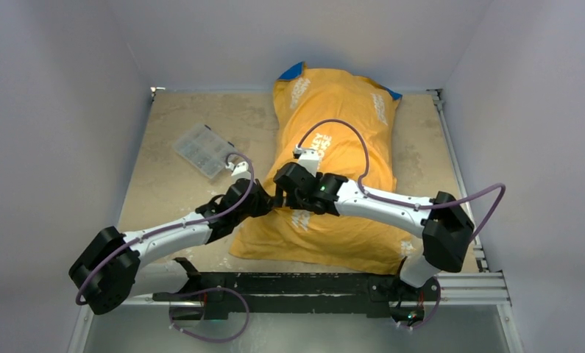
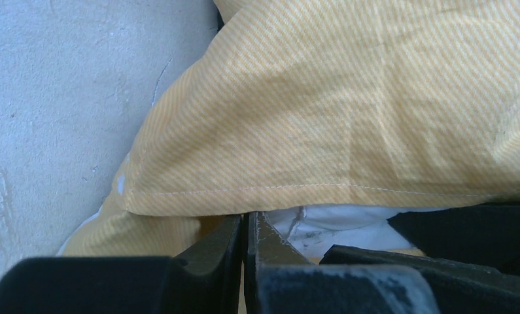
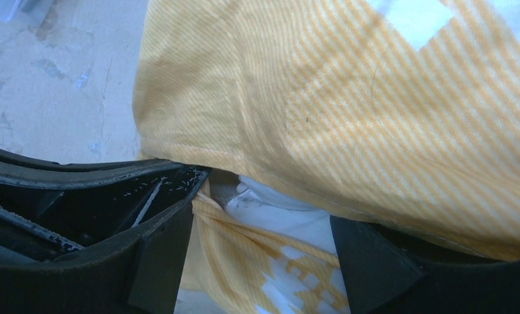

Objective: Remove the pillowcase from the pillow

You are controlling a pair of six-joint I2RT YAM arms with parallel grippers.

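the left gripper is pinched shut right at the pillowcase hem, and the right gripper is wide open with the pillow in between.

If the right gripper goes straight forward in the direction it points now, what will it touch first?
Probably the pillow, whose white shows in the opening straight ahead of the open right gripper, just under the pillowcase hem. Depth is unclear, so the hem may come first.
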